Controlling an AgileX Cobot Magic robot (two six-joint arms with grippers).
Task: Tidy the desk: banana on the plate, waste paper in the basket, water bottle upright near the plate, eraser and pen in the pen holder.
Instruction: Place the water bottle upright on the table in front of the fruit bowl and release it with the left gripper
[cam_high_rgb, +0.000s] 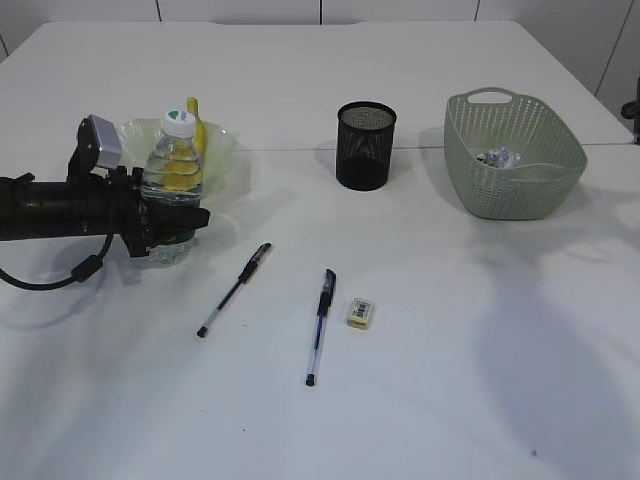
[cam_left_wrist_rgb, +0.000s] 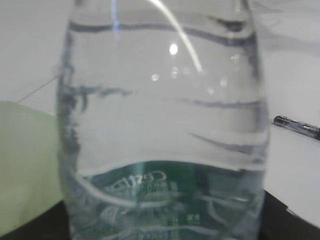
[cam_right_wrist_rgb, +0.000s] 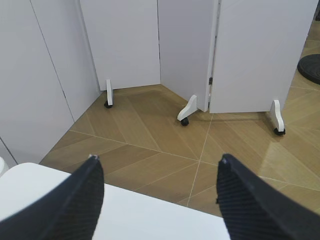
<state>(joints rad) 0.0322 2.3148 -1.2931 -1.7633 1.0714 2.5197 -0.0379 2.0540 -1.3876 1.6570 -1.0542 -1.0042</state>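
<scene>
While the left gripper (cam_high_rgb: 165, 225) is clamped round the upright water bottle (cam_high_rgb: 176, 180) right beside the plate (cam_high_rgb: 225, 150), the right gripper (cam_right_wrist_rgb: 157, 200) hangs wide open above the table top, holding nothing; banana (cam_high_rgb: 198, 125) sits on the plate, crumpled paper (cam_high_rgb: 497, 158) lies in the basket (cam_high_rgb: 515, 190); can't see inside the mesh pen holder (cam_high_rgb: 365, 145); two pens (cam_high_rgb: 236, 288) (cam_high_rgb: 320, 325) and one eraser (cam_high_rgb: 361, 312) lie loose on the desk; bottle label's too blurry to read.
</scene>
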